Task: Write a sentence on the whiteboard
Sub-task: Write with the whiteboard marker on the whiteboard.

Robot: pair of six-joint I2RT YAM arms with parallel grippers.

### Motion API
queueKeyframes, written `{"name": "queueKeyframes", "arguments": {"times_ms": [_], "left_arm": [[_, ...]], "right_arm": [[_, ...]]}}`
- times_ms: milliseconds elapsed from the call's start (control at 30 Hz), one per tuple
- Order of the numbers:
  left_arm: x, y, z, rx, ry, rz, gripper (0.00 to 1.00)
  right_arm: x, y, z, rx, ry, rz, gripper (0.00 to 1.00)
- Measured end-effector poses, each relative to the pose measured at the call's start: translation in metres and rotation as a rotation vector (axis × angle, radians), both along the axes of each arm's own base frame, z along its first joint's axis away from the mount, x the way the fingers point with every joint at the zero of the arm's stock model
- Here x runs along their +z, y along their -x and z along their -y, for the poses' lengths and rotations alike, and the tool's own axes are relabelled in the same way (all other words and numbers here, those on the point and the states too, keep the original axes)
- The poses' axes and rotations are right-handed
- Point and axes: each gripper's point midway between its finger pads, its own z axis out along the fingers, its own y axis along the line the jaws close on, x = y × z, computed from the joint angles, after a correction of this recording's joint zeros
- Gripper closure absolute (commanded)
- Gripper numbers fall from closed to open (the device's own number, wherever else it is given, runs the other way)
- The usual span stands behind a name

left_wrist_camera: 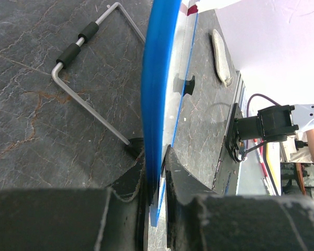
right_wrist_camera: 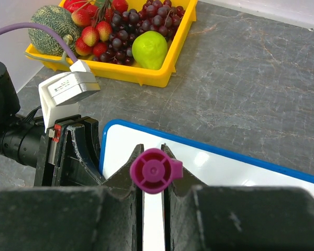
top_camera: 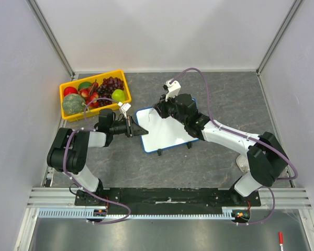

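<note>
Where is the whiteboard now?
In the top view, the whiteboard sits mid-table, its left edge clamped by the left gripper, the yellow tray beyond it to the left.

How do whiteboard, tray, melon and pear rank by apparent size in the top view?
1. whiteboard and tray: they look about alike, so not ranked against each other
2. melon
3. pear

The yellow tray [top_camera: 126,86] blocks the far left corner; the table [top_camera: 235,97] beyond the whiteboard [top_camera: 165,130] lies open.
</note>
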Motion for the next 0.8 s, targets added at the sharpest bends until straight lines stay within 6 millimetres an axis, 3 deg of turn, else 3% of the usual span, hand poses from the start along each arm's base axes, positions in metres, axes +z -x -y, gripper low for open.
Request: {"name": "queueKeyframes", "arguments": {"times_ms": [800], "left_arm": [[-0.0014,0.0008,-0.0002,0.001,-0.002,-0.010,0.98]], "right_arm": [[-0.0102,0.0083,0.0061,0.011,0.021,-0.011,1.00]]}}
